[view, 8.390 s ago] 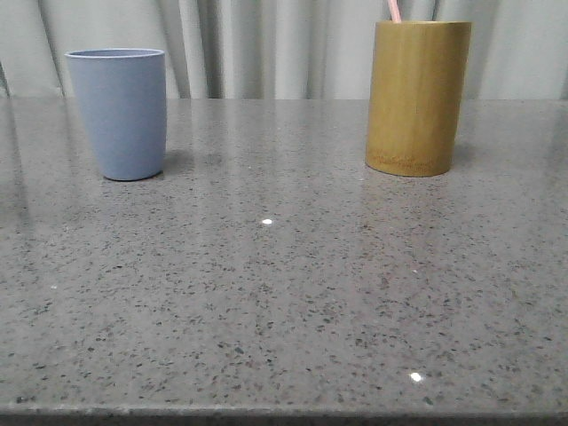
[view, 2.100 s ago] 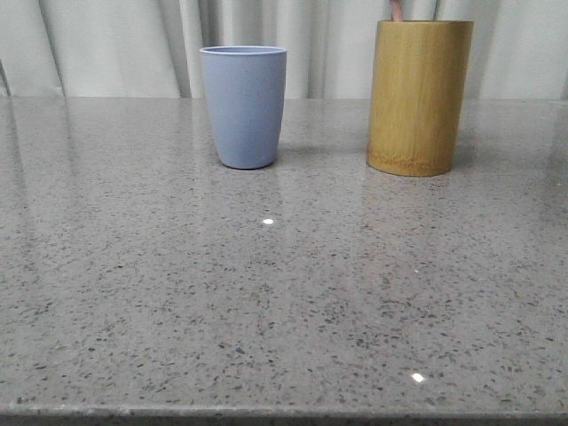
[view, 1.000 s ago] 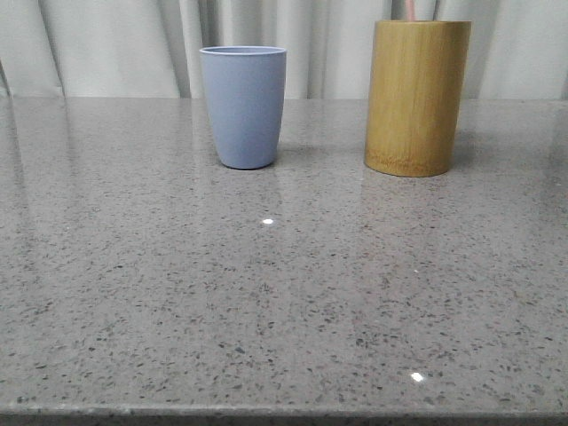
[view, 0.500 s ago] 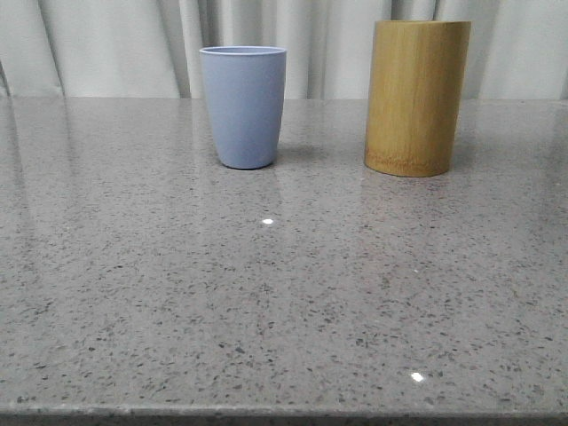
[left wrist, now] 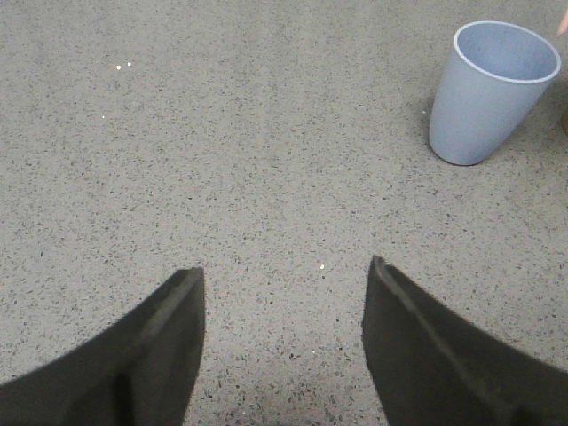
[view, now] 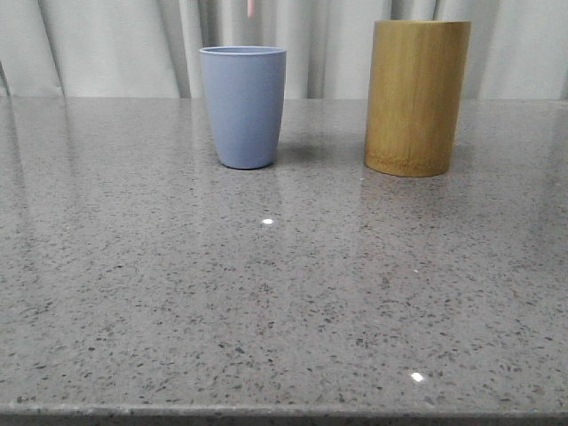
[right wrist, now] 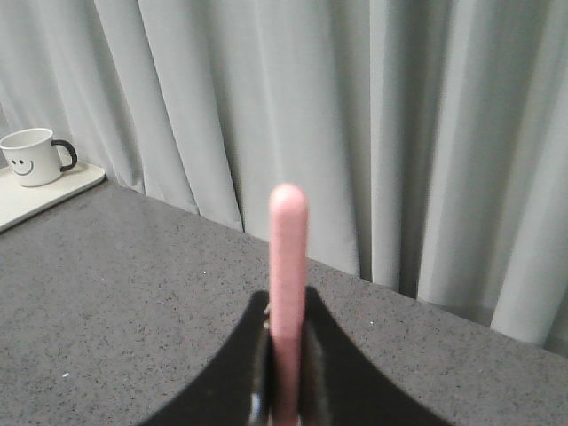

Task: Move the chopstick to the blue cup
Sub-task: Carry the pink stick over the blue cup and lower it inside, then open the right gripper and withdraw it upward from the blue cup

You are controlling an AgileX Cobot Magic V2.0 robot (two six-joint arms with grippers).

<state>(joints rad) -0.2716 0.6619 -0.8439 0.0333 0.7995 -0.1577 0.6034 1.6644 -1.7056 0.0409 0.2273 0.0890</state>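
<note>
The blue cup (view: 243, 106) stands upright at the back middle of the table; it also shows in the left wrist view (left wrist: 490, 91). A pale pink chopstick tip (view: 250, 7) hangs just above the cup's rim at the top edge of the front view. In the right wrist view my right gripper (right wrist: 286, 306) is shut on the pink chopstick (right wrist: 287, 257), which sticks out past the fingers. My left gripper (left wrist: 284, 271) is open and empty over bare tabletop, some way from the blue cup. Neither gripper shows in the front view.
A tall tan bamboo holder (view: 417, 96) stands to the right of the blue cup, nothing showing above its rim. Grey curtains hang behind the table. A white smiley mug (right wrist: 35, 156) sits on a pale tray (right wrist: 53, 191) in the right wrist view.
The chopstick has left the bamboo holder: its pink tip showed above the holder a second ago, was gone half a second ago, and now hangs above the blue cup.
</note>
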